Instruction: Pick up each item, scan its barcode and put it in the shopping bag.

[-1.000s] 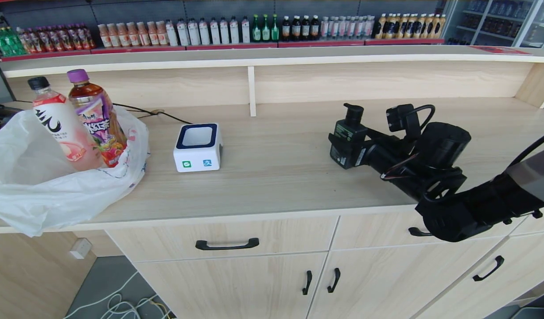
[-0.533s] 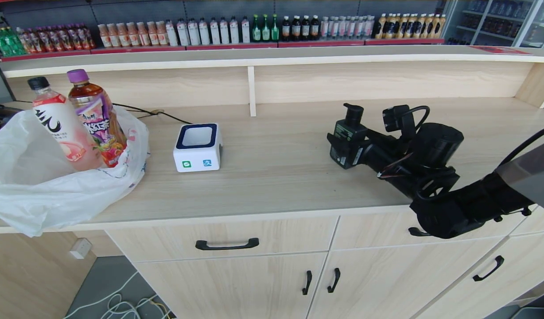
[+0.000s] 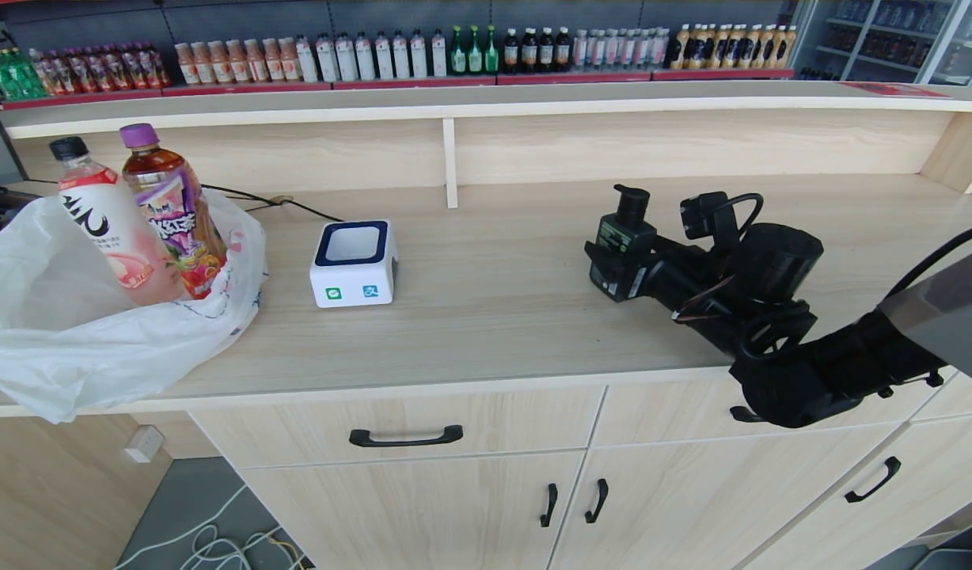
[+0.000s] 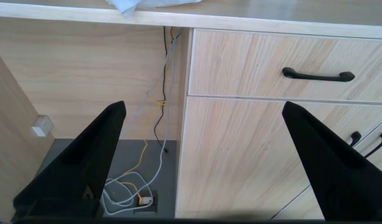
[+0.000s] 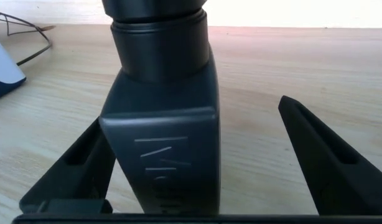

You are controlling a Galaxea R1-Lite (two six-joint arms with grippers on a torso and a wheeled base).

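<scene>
Observed right end effector released, black bottle standing on desk between its fingers; left end effector released, drawer ahead.

Bottled drinks line the back shelf, and loose cables lie on the floor below the counter.

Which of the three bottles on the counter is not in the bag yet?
The black bottle, standing between the open fingers of the right gripper. The pink bottle and the purple-capped bottle stand in the bag.
</scene>
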